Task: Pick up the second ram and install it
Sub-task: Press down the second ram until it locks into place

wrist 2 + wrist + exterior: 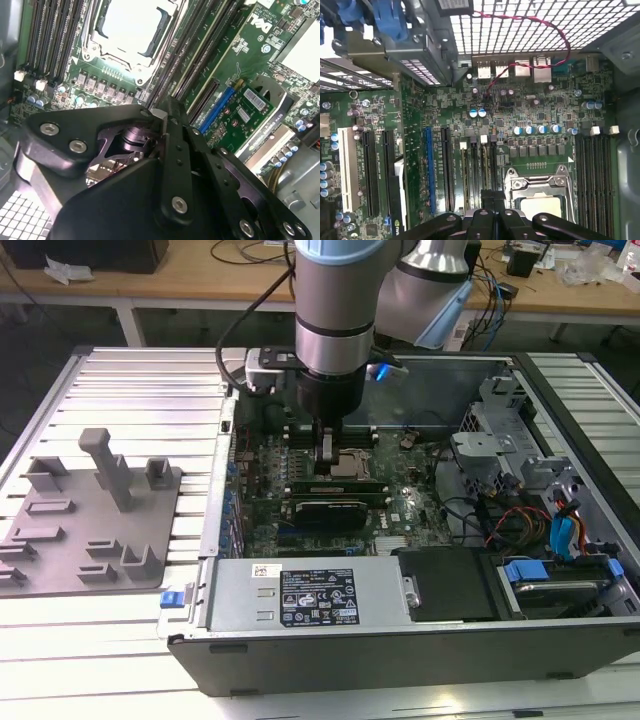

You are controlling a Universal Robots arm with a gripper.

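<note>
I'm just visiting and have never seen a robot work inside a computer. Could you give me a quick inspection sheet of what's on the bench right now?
Surface: white slatted table carrying an open computer case.
Job's things: a long green stick sits among the memory slots beside the processor socket; whether it is the second ram cannot be told.
Clutter: grey holder tray on the exterior view's left.
Grippers: the gripper is down inside the case, just above the green stick; contact cannot be told.
Cables: red-and-black twisted wire across the case grille; orange cables near the drive bay.
Surroundings: workbenches behind.
</note>
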